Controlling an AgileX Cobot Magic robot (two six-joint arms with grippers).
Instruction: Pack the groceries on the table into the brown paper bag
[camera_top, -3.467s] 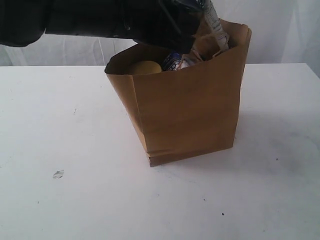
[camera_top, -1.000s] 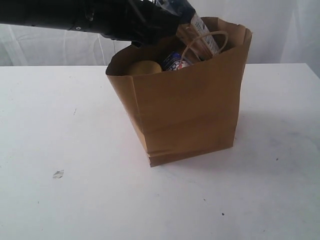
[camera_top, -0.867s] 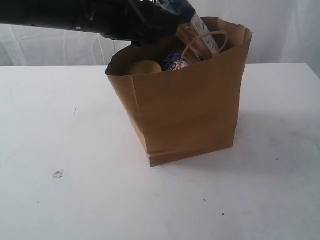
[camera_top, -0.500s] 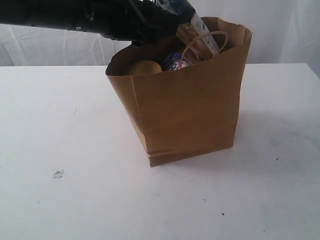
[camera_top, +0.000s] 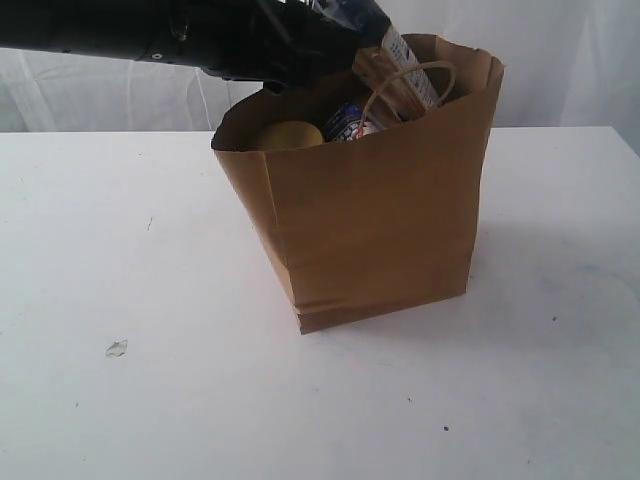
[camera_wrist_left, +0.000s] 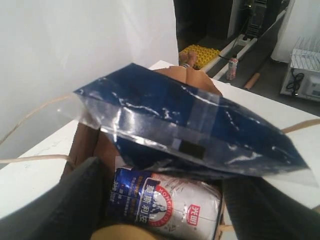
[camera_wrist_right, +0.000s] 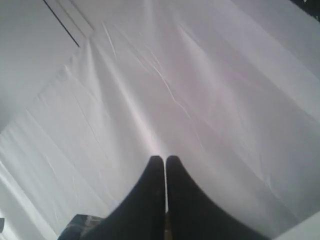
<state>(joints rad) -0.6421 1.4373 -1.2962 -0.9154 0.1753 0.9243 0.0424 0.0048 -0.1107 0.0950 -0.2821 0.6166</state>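
Tall brown kraft-paper bag (camera_top: 375, 220) stands upright mid-table on the large flat white tabletop (camera_top: 120, 230), mouth open.

Long clear spaghetti packet with a dark-blue end (camera_top: 400, 50) leans out of the bag's far right corner. Its blue end is up above the rim, the rest down inside.

Inside, at the near rim: round yellow jar lid (camera_top: 290, 134) on the left. Blue-and-white printed pack with a red emblem (camera_top: 350, 122) sits just right of it, under the packet.

Black left arm (camera_top: 120, 35) comes in from the left, over the bag mouth. Left gripper (camera_wrist_left: 165, 175): jaws wide apart, dark fingers (camera_wrist_left: 75, 200) either side of the printed pack. The packet's blue end lies across just beyond them; contact cannot be told.

Right gripper (camera_wrist_right: 165, 162): fingers pressed together, nothing between them, facing draped white cloth (camera_wrist_right: 200, 90). Not seen in the exterior view.

Small pale scrap (camera_top: 117, 348) on the table, well to the near left of the bag.
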